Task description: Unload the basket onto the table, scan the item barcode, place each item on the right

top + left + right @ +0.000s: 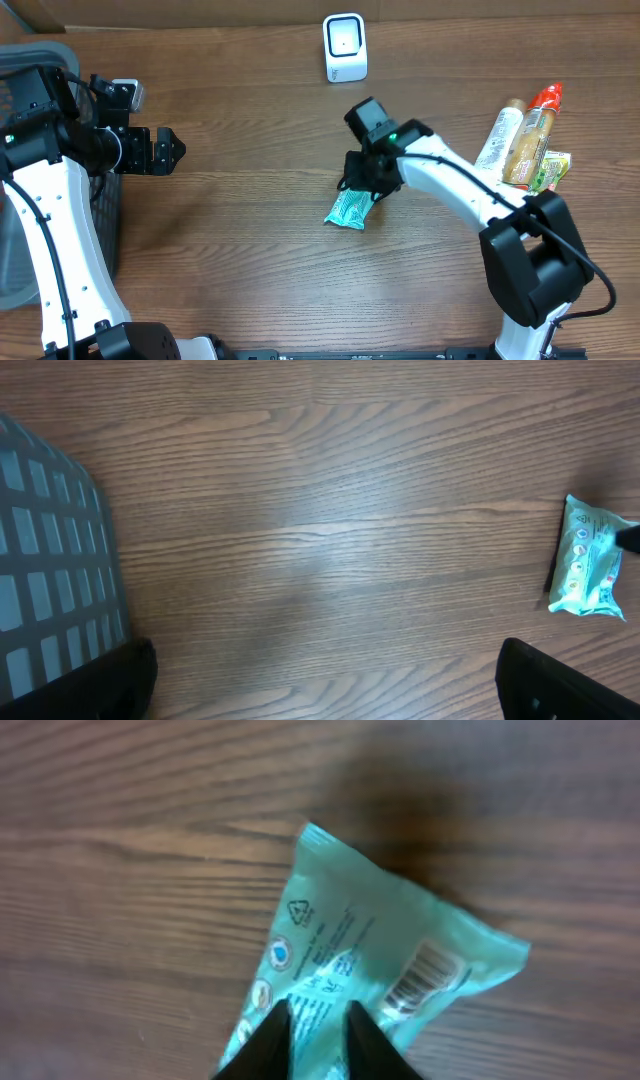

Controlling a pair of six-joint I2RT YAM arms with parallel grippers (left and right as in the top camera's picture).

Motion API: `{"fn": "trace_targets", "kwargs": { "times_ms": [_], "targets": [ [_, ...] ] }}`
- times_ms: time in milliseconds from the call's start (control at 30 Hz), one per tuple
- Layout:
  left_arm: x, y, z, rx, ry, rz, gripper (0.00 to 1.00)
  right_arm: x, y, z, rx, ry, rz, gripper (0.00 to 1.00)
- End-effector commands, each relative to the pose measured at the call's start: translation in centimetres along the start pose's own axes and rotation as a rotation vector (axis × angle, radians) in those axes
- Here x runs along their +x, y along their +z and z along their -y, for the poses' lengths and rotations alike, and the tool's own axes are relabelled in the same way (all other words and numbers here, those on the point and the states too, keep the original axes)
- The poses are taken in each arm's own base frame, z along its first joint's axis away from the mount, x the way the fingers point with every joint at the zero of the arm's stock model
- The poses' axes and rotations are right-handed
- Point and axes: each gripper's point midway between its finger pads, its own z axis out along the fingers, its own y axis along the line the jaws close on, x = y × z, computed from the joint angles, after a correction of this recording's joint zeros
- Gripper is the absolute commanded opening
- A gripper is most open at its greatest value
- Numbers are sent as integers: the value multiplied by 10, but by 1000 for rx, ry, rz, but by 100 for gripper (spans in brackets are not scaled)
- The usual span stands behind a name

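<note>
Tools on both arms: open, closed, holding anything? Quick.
Left tool: open, holding nothing.
Right tool: closed on the teal packet.

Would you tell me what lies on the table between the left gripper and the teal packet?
Nothing: the overhead view shows only bare wooden table between the left gripper and the teal packet, and the left wrist view agrees.

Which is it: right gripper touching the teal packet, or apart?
Touching. The right wrist view shows the right gripper with both fingertips pressed into the teal packet, a fold of its film pinched between them.
</note>
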Motion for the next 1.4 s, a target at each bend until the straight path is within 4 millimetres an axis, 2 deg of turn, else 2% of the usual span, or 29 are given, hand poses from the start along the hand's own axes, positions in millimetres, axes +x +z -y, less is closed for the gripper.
{"fn": "trace_targets", "kwargs": {
  "times_ms": [0,67,233,400,600,633,700,867,967,1100,1167,1233,1367],
  "targets": [
    [-2,3,3,14,28,1,99,8,11,12,41,143,7,9],
    [-2,3,3,14,28,1,100,11,15,19,64,183,10,4],
    [-2,3,3,14,28,1,99,12,21,28,70,222,10,4],
    [-2,3,3,14,27,1,100,16,32,30,59,236,-35,35],
    [-2,3,3,14,27,1,100,13,37,30,-21,225,-95,62],
    [-2,3,3,14,27,1,99,11,36,28,-46,209,-98,68],
    [-2,3,3,14,27,1,100,5,32,21,-92,156,-98,73],
    [-2,3,3,14,27,1,99,-23,3,-4,-151,-69,-24,75],
    [-2,3,3,14,27,1,100,-44,-28,-19,-158,-184,43,75],
    [-2,3,3,14,27,1,100,-58,-62,-28,-138,-326,92,75],
    [-2,3,3,14,27,1,100,-51,-68,-27,-122,-365,62,74],
    [-2,3,3,14,27,1,100,-40,-65,-20,-89,-358,19,73],
    [-2,3,3,14,27,1,100,-12,-51,17,117,-159,-59,73]
  ]
}}
